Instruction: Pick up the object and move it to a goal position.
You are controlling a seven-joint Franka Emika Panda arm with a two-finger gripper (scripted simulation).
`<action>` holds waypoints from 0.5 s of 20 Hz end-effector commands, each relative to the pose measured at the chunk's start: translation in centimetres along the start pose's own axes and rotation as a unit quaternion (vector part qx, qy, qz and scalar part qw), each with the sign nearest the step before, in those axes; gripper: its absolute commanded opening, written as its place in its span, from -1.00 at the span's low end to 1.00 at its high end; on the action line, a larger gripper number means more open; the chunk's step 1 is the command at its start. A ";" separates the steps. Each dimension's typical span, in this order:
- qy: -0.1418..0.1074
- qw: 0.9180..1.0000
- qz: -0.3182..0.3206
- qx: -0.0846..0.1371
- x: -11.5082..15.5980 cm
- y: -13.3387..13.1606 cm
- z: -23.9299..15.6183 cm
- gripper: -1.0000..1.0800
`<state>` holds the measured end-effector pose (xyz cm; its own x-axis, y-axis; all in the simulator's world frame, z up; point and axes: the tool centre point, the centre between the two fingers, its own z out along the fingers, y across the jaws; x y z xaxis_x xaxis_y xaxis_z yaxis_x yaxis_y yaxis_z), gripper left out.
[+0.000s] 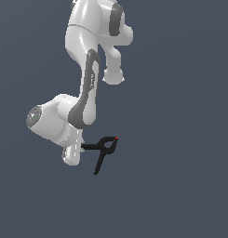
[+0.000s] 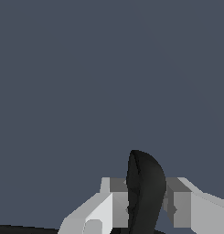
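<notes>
The object, a small black spring clamp (image 1: 105, 148), has two thin splayed handles and a tiny red-orange tip (image 1: 116, 138). One handle runs toward the exterior view's left into my gripper (image 1: 81, 148). The other handle hangs down in that view. In the wrist view the black clamp (image 2: 145, 183) sits between the two grey fingers (image 2: 119, 203), and my gripper (image 2: 146, 197) is shut on it. In the exterior view the white hand hides the fingertips.
The white arm (image 1: 87, 69) reaches down from the top of the exterior view, with its wrist (image 1: 52, 121) at that view's left. A plain dark grey-blue background (image 1: 180, 139) surrounds everything. No goal marker shows.
</notes>
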<state>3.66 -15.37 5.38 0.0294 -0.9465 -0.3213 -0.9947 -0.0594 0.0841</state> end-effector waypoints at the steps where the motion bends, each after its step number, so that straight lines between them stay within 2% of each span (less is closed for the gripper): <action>1: 0.000 1.000 -0.001 0.002 -0.7 1.0 -1.1 -1.00; 10: 0.000 1.000 -0.001 0.002 -3.4 5.7 -5.0 -1.00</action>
<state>-0.86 -14.31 10.60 0.0297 -0.9461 -0.3224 -0.9947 -0.0597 0.0834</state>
